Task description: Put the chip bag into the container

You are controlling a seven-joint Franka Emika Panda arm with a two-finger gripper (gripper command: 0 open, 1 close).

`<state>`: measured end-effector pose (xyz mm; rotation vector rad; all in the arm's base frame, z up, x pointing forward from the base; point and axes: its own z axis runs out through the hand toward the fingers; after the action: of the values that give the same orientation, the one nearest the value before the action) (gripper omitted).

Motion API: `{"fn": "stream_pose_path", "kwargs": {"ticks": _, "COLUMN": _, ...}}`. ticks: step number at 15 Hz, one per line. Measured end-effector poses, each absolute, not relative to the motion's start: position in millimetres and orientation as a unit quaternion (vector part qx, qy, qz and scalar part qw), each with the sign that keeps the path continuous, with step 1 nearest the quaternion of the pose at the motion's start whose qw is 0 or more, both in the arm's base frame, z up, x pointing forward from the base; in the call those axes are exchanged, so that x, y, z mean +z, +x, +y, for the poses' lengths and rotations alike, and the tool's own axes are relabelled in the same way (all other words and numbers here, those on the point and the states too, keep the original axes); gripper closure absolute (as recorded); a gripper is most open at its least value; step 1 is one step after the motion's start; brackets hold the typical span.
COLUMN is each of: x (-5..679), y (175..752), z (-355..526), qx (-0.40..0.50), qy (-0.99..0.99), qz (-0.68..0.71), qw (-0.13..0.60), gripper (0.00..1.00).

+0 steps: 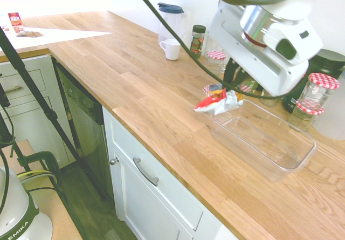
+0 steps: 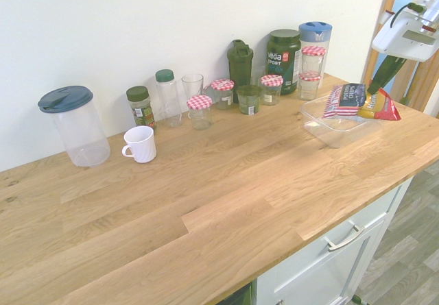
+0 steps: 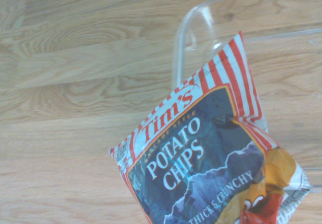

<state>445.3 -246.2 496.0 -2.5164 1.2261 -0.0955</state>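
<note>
i see the tub (image 1: 264, 137) on the wooden surface (image 1: 161, 105), nearest the front edge. the chip bag (image 1: 217, 101) hangs in the air over the tub's near end, clear of the surface. the claw (image 1: 230, 84) is clamped shut on the bag's top. behind stand checked-lid jars (image 1: 318, 89).

Chip bag (image 1: 218, 101): crumpled, red-striped with blue and yellow print, hanging in the air over the near end of the container (image 1: 280, 159). Container: clear rectangular tub, empty, on the counter (image 1: 135, 83).
</note>
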Motion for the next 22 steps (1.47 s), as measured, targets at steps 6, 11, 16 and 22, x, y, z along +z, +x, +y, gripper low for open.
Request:
{"fn": "stream_pose_path", "kwargs": {"ticks": 6, "x": 452.8, "y": 490.1, "z": -301.8, "qx": 0.003, "qy": -0.885, "qz": 0.439, "qw": 0.154, "gripper": 1.0}}
{"fn": "stream_pose_path", "kwargs": {"ticks": 11, "x": 426.7, "y": 517.3, "z": -318.5, "qx": 0.037, "qy": -0.887, "qz": 0.438, "qw": 0.141, "gripper": 0.0}}
{"fn": "stream_pose_path", "kwargs": {"ticks": 16, "x": 424.6, "y": 524.0, "z": -318.1, "qx": 0.037, "qy": -0.889, "qz": 0.436, "qw": 0.132, "gripper": 0.0}}
{"fn": "stream_pose_path", "kwargs": {"ticks": 22, "x": 493.3, "y": 508.0, "z": -283.1, "qx": -0.03, "qy": -0.896, "qz": 0.434, "qw": 0.087, "gripper": 0.0}}
